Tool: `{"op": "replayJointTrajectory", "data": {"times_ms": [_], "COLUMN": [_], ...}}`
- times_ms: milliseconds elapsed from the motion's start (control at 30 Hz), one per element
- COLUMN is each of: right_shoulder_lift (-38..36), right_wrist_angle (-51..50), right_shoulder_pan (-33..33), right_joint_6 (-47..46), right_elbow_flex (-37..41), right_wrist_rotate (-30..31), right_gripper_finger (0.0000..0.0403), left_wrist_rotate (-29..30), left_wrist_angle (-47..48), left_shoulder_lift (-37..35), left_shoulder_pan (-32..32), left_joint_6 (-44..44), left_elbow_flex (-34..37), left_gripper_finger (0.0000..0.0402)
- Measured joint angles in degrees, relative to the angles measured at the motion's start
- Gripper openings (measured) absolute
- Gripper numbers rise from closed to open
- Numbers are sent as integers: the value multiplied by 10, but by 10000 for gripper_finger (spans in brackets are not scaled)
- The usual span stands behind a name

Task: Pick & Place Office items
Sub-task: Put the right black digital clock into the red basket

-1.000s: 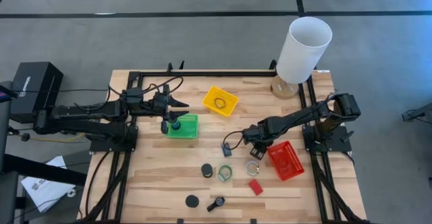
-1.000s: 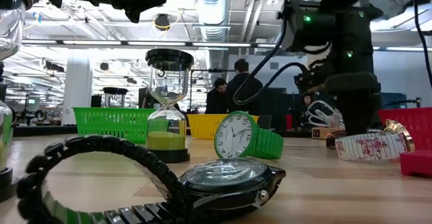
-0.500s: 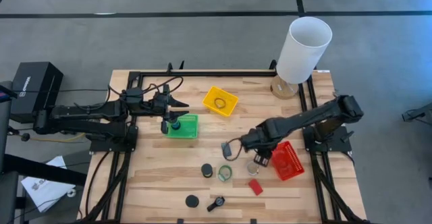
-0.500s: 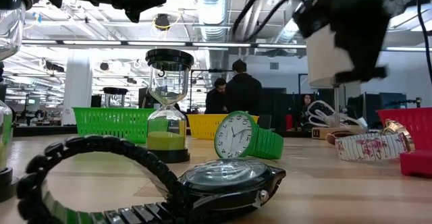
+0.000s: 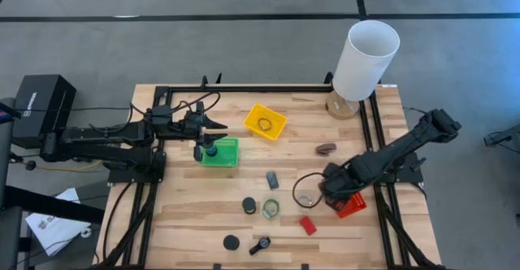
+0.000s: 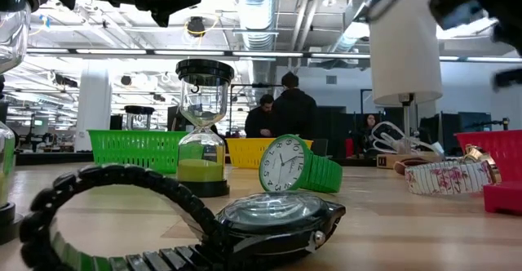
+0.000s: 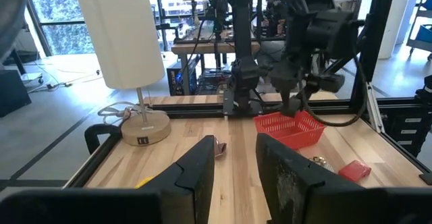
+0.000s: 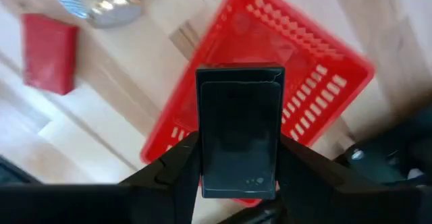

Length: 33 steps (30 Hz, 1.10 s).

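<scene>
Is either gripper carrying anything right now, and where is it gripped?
The right gripper holds a flat black block by its lower sides, above the red mesh tray. The left gripper holds nothing.

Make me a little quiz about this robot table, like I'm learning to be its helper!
1. True or false: the right gripper holds a dark block above the red tray.
2. What colour is the small block lying on the table by that tray? A blue, B red, C yellow.
3. Fill in: the tray nearest the left gripper is ___.
Key: 1 true; 2 B; 3 the green tray.
</scene>
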<state>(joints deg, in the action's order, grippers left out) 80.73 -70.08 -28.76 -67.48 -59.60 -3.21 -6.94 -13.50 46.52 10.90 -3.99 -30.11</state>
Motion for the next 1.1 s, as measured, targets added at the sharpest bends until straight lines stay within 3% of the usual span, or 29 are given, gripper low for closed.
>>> {"op": "replayJointTrajectory", "data": {"times_ms": [300, 567, 867, 1100], "right_shoulder_lift": [-23, 24, 73, 74], "right_wrist_angle": [140, 159, 170, 166], "right_shoulder_pan": [-12, -8, 15, 31], "right_joint_6": [-71, -85, -76, -24], "right_elbow_flex": [120, 144, 150, 149], "right_wrist_rotate": [-13, -14, -18, -58], "right_gripper_finger": [150, 174, 156, 215], "left_wrist_rotate": [0, 0, 0, 0], "left_wrist_angle": [-6, -9, -11, -12], "left_shoulder_lift": [0, 0, 0, 0], "left_shoulder_pan": [0, 0, 0, 0], "left_joint_6": [0, 0, 0, 0], "left_elbow_flex": [0, 0, 0, 0], "left_gripper_finger": [104, 104, 104, 104]}}
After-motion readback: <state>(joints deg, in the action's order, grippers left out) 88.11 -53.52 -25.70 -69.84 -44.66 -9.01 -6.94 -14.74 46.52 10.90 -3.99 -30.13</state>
